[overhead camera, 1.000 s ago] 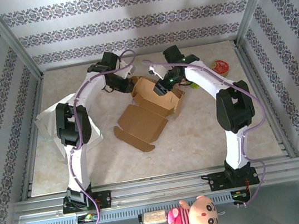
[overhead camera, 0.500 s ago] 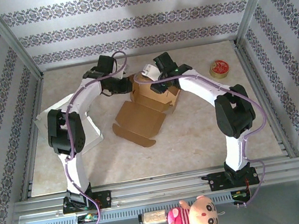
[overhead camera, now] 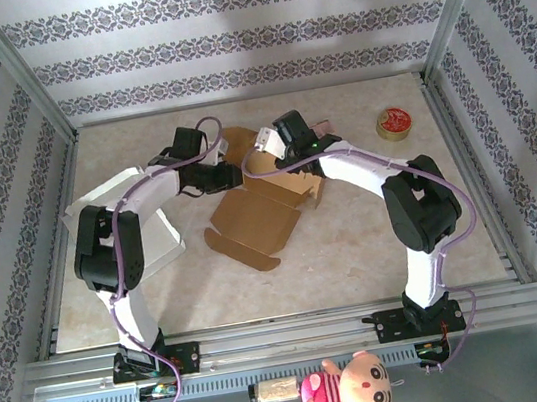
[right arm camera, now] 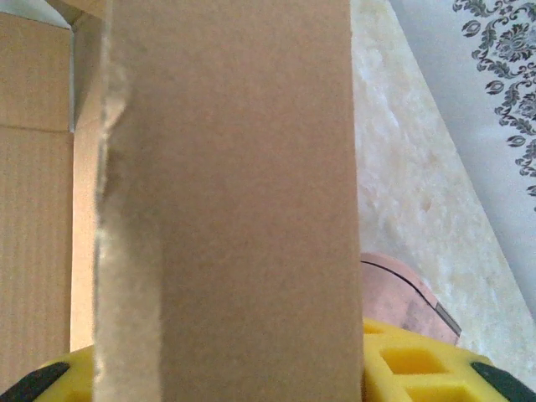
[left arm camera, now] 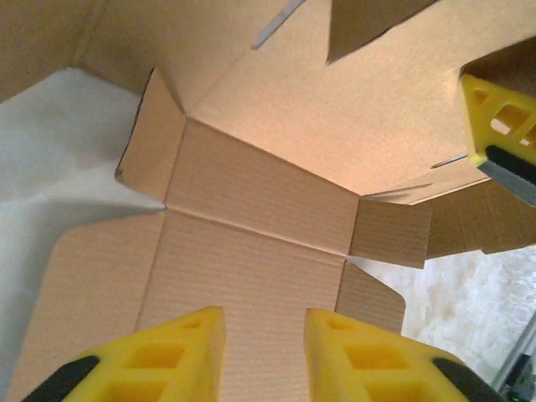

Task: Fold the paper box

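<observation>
Brown cardboard up at the far middle of the tabletop point(overhead camera: 355, 239): that's the box point(overhead camera: 256, 218), half-built, one big flat panel lying open toward the near edge and the raised walls behind it toward the far edge. Both arms reach in over those walls.

The left gripper point(overhead camera: 224, 170) sits at the box's left side. From its wrist camera the yellow fingers point(left arm camera: 180, 352) stand a narrow gap apart with nothing between them, hovering above the creased inside of the box. A small side flap stands upright at the left fold.

The right gripper point(overhead camera: 276, 152) is over the walls from the other side, close to the left one. On its wrist view, a tall flap stands straight up across the yellow fingers point(right arm camera: 419, 368), covering the space between them. Pinched or just in front? Cannot tell.

An open white box point(overhead camera: 146, 229) lies by the left edge. A red tape roll point(overhead camera: 395, 122) sits near the far right corner, well apart from the box.
</observation>
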